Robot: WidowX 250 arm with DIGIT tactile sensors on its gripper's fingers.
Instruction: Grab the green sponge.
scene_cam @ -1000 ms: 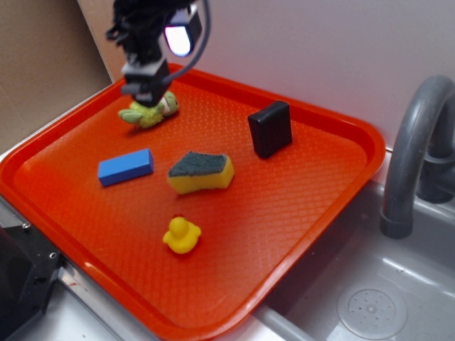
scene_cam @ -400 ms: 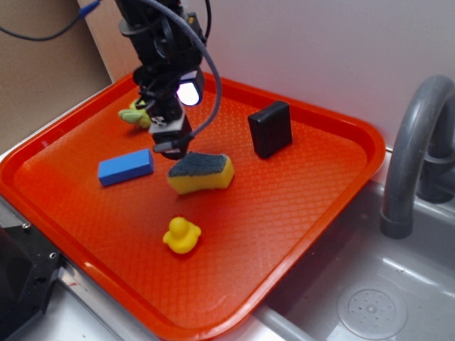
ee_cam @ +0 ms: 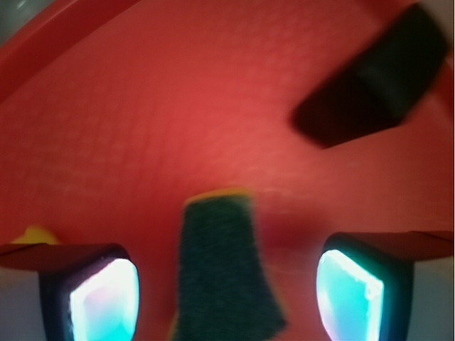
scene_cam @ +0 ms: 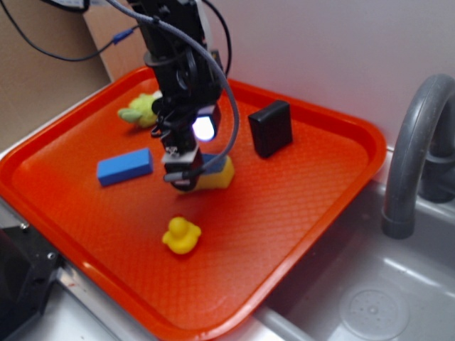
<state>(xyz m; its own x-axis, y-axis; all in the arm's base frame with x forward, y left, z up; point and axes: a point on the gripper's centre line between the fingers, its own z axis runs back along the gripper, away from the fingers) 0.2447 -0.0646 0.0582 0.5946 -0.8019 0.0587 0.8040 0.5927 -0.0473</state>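
The green sponge (scene_cam: 217, 172), yellow foam with a dark green scouring top, lies near the middle of the orange tray (scene_cam: 298, 206). My gripper (scene_cam: 186, 180) hangs right over its left part and hides most of it in the exterior view. In the wrist view the sponge's green top (ee_cam: 224, 270) lies between my two lit fingers (ee_cam: 103, 302), with red tray showing on both sides. The gripper (ee_cam: 226, 295) is open and touches nothing that I can see.
A blue block (scene_cam: 125, 167) lies left of the sponge. A fuzzy light-green plush toy (scene_cam: 139, 110) sits at the back left. A black box (scene_cam: 271, 128) stands behind the sponge, also in the wrist view (ee_cam: 373, 78). A yellow duck (scene_cam: 180, 235) is in front. A grey faucet (scene_cam: 409, 156) and sink are right.
My gripper has moved from over the plush toy forward and to the right, coming down over the green sponge. The objects on the tray have not moved.
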